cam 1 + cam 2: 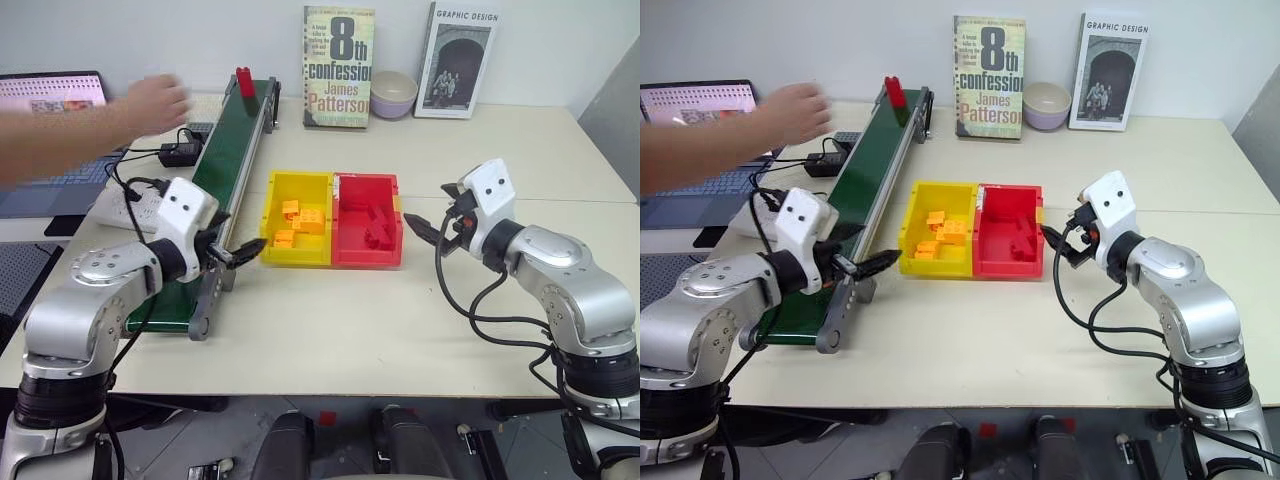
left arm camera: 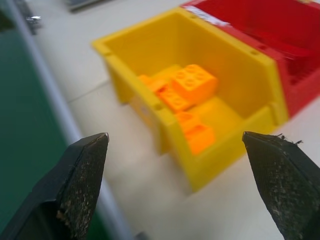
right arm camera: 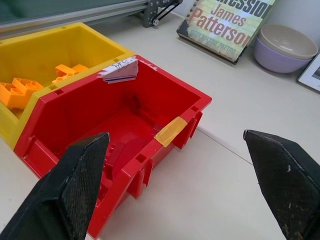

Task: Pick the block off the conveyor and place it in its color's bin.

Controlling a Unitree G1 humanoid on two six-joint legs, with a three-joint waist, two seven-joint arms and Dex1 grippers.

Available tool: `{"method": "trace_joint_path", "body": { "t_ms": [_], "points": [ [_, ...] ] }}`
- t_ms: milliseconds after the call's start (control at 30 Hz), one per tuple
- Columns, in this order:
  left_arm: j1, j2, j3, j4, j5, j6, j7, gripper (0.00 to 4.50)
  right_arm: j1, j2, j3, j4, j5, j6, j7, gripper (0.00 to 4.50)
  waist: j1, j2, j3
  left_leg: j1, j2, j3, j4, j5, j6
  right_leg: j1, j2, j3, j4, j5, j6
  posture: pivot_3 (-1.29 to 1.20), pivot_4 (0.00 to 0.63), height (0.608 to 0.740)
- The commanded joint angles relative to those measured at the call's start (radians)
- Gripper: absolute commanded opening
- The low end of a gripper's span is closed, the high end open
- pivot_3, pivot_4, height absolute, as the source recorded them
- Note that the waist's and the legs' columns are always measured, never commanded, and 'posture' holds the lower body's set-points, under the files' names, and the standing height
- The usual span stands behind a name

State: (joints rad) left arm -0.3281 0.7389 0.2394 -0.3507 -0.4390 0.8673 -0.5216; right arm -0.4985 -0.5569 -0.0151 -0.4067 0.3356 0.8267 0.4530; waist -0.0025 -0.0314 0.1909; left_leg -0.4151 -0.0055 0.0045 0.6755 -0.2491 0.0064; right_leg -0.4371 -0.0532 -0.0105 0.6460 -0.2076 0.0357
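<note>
The small red block (image 1: 245,81) stands upright at the far end of the dark green conveyor (image 1: 228,150). Joined to a yellow bin (image 1: 295,255) with orange bricks, the red bin (image 1: 367,255) sits at the table's middle and has red pieces inside. Well above the table between the conveyor's near half and the yellow bin, my left gripper (image 1: 240,252) is open and empty, and the left wrist view shows its fingers (image 2: 82,185) framing the yellow bin (image 2: 227,130). My right gripper (image 1: 430,230) hovers open just right of the red bin (image 3: 165,95), holding nothing.
A person's hand (image 1: 155,103) reaches in over the table left of the conveyor's far end. A laptop (image 1: 50,95), a power strip and cables (image 1: 135,195) lie at the left. Two books (image 1: 338,65) and a bowl (image 1: 393,93) stand at the back wall.
</note>
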Motion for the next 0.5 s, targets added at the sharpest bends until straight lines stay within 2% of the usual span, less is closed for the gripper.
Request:
{"method": "trace_joint_path", "body": {
  "t_ms": [33, 233, 500],
  "points": [
    [0.014, -0.086, 0.129, -0.028, 0.014, 0.013, 0.152, 4.46, -0.003, 0.016, -0.074, -0.082, 0.037, 0.011, -0.020, 4.50, 0.000, 0.000, 0.000, 0.000, 0.000, 0.000, 0.000, 0.000, 0.000, 0.000, 0.000, 0.000, 0.000, 0.000, 0.000, 0.00, 0.150, 0.740],
    [0.041, -0.164, 0.177, -0.073, 0.019, 0.008, 0.252, 4.46, 0.017, 0.015, -0.089, -0.120, 0.070, 0.006, -0.004, 4.50, 0.001, 0.000, 0.000, 0.000, 0.000, -0.001, 0.001, 0.000, 0.000, 0.001, 0.000, 0.000, 0.000, 0.001, 0.001, 0.00, 0.150, 0.740],
    [0.039, -0.202, 0.179, -0.082, 0.023, -0.007, 0.307, 4.46, 0.031, -0.014, -0.103, -0.116, 0.130, -0.055, 0.094, 4.50, 0.001, 0.000, 0.000, 0.000, 0.000, -0.001, 0.001, 0.000, 0.000, 0.002, 0.000, 0.000, 0.000, 0.001, 0.001, 0.00, 0.150, 0.740]
  ]
}}
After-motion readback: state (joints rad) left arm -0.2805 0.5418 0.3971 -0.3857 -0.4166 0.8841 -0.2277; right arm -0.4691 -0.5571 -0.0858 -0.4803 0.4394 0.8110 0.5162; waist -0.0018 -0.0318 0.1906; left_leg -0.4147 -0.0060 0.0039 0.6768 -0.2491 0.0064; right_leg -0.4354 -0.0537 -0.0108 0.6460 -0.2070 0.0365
